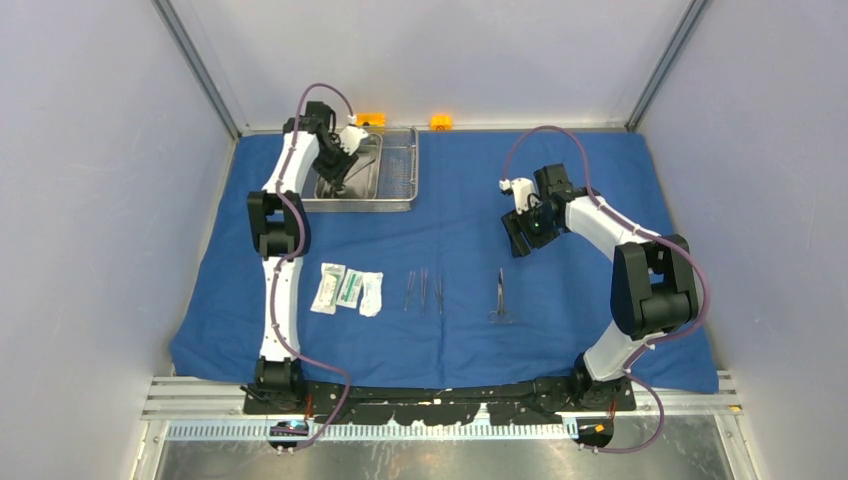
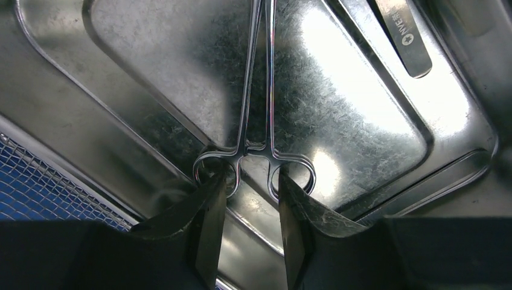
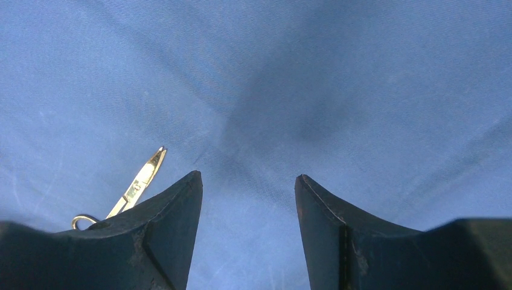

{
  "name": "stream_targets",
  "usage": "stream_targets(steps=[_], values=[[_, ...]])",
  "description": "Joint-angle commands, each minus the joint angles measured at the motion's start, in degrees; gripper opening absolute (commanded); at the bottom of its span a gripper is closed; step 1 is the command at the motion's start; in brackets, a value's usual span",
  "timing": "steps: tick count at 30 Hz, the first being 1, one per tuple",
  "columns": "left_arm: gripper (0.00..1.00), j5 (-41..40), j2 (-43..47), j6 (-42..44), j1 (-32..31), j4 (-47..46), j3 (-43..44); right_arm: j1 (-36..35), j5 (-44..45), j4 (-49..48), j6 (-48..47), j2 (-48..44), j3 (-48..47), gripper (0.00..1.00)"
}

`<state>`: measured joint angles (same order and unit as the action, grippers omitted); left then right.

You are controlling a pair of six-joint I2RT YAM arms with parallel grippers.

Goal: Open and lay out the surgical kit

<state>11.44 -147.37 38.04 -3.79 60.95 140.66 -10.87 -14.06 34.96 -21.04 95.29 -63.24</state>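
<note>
Large blue cloth wrap [image 1: 580,170]: spread flat, covering the table from side to side. Steel mesh basket [image 1: 408,168]: at the cloth's far-left corner, upright. Smaller solid steel tray [image 2: 163,54]: inside the basket, toward its left side. Ring-handled forceps [image 2: 271,84]: lying flat on the tray floor, rings toward the wrist camera. Flat steel instrument with stamped lettering [image 2: 406,42]: also in the tray, beside the forceps and apart from them; only one end shows. Left gripper [image 2: 253,190]: reaching down into the tray, fingers [image 2: 208,211] spread with a clear gap, tips right at the two finger rings, not clamped on them. Three small white-green packets [image 1: 347,288]: in a row side by side, left of the cloth's middle and toward its near edge. Thin steel instruments [image 1: 423,290]: a few laid parallel just to the right of the packets, too fine to name one by one. Scissors [image 1: 500,297]: right of those, handles toward the near edge. Right gripper [image 3: 249,181]: over bare cloth right of centre and farther back than the scissors, jaws apart, nothing between them. Two small orange blocks [image 1: 372,120] [image 1: 441,122]: past the cloth's far edge, behind the basket.
</note>
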Motion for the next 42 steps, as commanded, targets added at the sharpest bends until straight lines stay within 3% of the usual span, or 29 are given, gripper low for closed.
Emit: stream_targets(steps=[1,10,17,30,37,42], values=[[0.41,0.26,-3.26,0.39,0.09,2.89,0.95,-0.15,-0.54,-0.16,-0.7,0.0,-2.24,0.63],[0.44,6.07,-6.08,-1.86,1.04,7.71,2.47,-0.13,-0.66,-0.16,-0.59,-0.1,-2.12,0.62],[0.39,6.83,-4.39,-0.47,0.65,7.24,-0.87,-0.17,-0.71,-0.16,-0.52,-0.08,-2.22,0.62],[0.22,0.96,-7.87,0.75,-1.05,9.55,2.28,-0.12,-0.81,-0.03,-0.52,-0.19,-2.24,0.62],[0.0,0.33,-6.22,0.7,-1.48,7.4,0.46,-0.13,-0.9,0.02,-0.52,0.16,-2.49,0.62],[0.0,1.86,-0.92,-1.4,-1.08,2.23,-1.85,-0.16,-0.83,0.04,-0.5,0.08,-2.5,0.62]])
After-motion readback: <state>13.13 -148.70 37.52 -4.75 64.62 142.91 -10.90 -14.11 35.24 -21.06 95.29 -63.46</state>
